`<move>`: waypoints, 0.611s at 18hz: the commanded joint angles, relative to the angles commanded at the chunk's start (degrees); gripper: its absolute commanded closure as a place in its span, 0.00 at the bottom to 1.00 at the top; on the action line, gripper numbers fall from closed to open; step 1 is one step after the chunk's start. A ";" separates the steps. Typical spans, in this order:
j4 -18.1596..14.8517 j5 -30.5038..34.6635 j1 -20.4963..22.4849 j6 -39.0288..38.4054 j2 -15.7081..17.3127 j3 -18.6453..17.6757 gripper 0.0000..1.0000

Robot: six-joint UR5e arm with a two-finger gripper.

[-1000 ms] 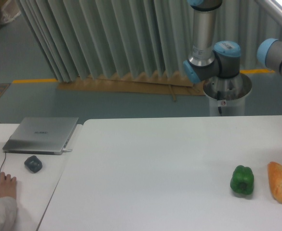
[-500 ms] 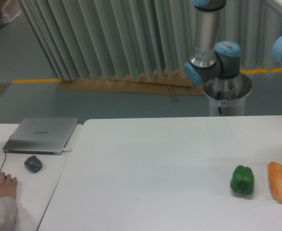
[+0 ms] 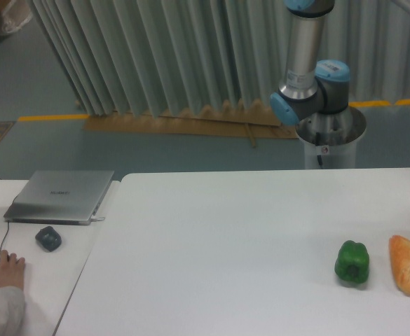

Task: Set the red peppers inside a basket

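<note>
Jaws: lying outside the frame along with the rest of the gripper, so impossible to call apart or together. Not showing anywhere in view either: red pepper.

Filling most of the lower half: white table [image 3: 247,231], running off toward 3 o'clock. Hanging behind it at 12 o'clock: pleated grey curtain [image 3: 155,56]. Rising at about 1 o'clock behind the table's far edge: arm [image 3: 306,63], standing on a silver pedestal [image 3: 329,140], with one blue joint cap just peeking in at the 3 o'clock edge (the rest cut off). Lying closed at 9 o'clock on a second, lower desk [image 3: 71,280]: grey laptop [image 3: 61,196]. Resting at 4 o'clock, at the frame's edge: orange-tan bread wedge [image 3: 409,264]. Standing just beside it, toward 9 o'clock, not touching: green pepper [image 3: 352,262]. Resting at 8 o'clock on the desk: person's hand [image 3: 5,271]. Sitting between hand and laptop: small dark object [image 3: 48,239].
</note>
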 joint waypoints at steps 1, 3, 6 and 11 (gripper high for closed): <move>0.44 -0.09 1.05 0.09 -0.27 0.17 0.59; 0.88 -0.09 2.11 0.09 -0.88 -0.17 0.59; 1.06 -0.09 2.47 0.27 -0.97 0.18 0.58; 1.23 -0.09 2.29 -0.08 -0.97 -0.09 0.00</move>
